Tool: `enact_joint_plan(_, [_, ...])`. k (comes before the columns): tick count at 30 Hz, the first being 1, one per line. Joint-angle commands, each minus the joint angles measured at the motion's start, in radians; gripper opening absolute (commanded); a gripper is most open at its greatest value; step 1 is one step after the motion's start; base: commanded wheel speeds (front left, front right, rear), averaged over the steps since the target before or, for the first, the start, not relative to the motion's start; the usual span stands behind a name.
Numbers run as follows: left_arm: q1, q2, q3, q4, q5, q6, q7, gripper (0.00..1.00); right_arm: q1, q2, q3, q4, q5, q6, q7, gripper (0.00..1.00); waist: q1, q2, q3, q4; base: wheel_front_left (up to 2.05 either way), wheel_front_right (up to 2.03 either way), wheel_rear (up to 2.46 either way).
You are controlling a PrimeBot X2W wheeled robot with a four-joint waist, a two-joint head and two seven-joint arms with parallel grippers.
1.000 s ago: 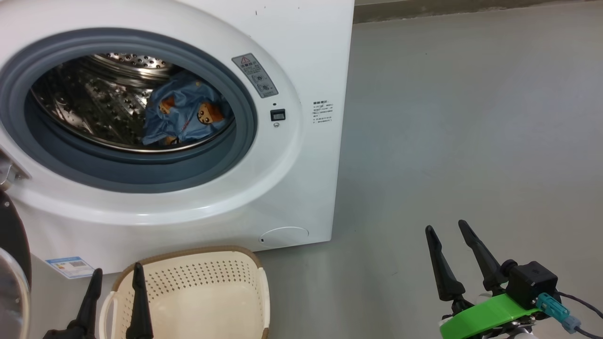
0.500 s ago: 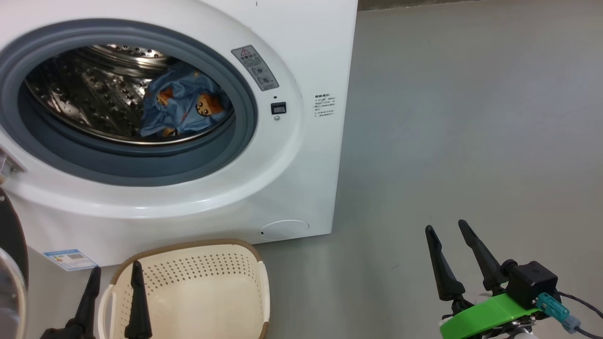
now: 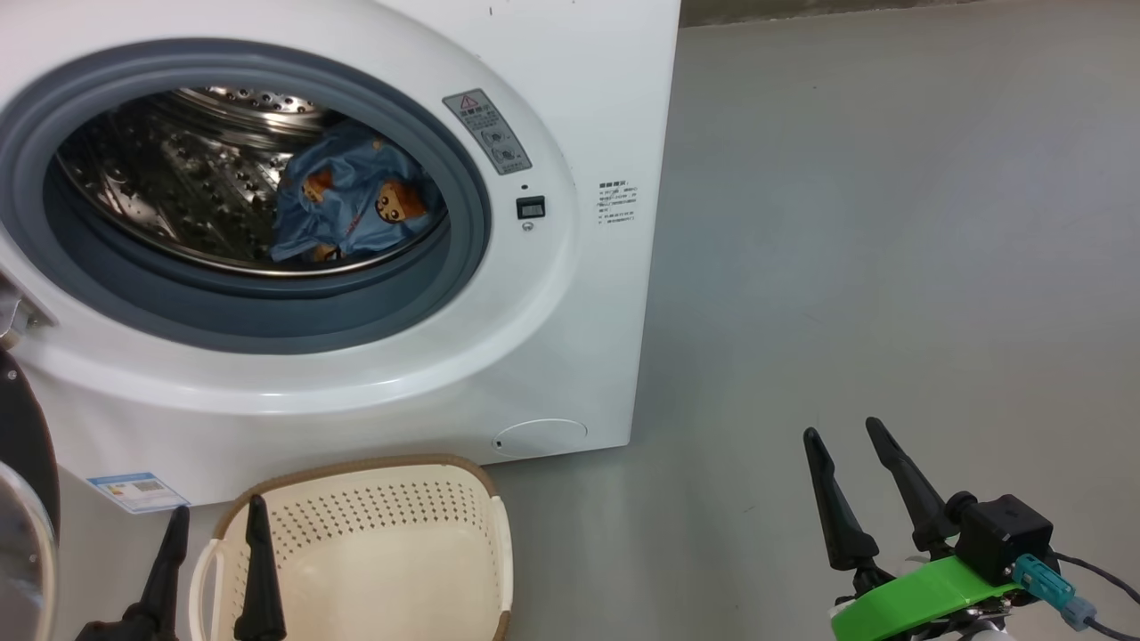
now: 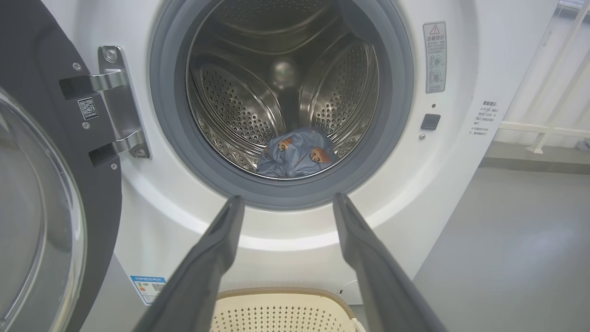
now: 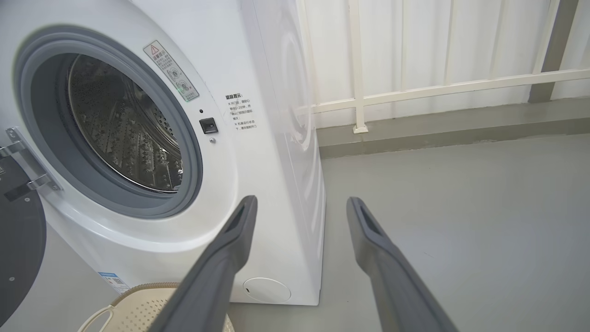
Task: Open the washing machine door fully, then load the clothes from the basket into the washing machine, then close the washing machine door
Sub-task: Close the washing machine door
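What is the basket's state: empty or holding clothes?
Empty, as far as it shows: the basket has bare perforated walls and floor, and the clothes lie inside the washing machine.

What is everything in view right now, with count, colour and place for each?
big white front-loading washing machine: one, white, on the floor, left.
round washing machine door, glossy black ring, clear glass: one, black, swung open leftward.
light blue printed fabric clothes: one bundle, blue and orange-brown, inside the drum.
cream perforated plastic basket, brown rim: one, cream, floor before the machine.
small blue label: one, blue, machine's lower left front.
round white flap: one, white, machine's lower right front.
grey floor: one, grey, right of machine.
left gripper: one, dark, open, at the basket's left.
right gripper: one, dark, open, over the floor.
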Motion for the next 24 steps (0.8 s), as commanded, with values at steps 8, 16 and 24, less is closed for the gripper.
enact_joint_plan(8, [-0.033, 0.01, 0.039, -0.012, 0.012, 0.002, -0.005, 1.0, -0.01, 0.001, 0.029, -0.016, 0.003, 0.002, -0.005, 1.0, 0.0, 0.0, -0.011, 0.0, -0.04, 0.04, 0.0])
enact_joint_plan(16, [-0.044, 0.01, 0.041, 0.0, 0.016, 0.019, -0.005, 1.0, -0.012, 0.001, 0.028, -0.022, 0.008, 0.002, -0.005, 1.0, 0.0, 0.0, 0.001, 0.001, -0.83, 0.83, 0.0])
enact_joint_plan(24, [-0.058, 0.01, 0.037, -0.005, 0.014, 0.019, -0.005, 1.0, -0.018, 0.001, 0.022, -0.02, 0.005, 0.002, -0.005, 1.0, 0.0, 0.0, 0.01, 0.006, -1.87, 1.87, 0.0])
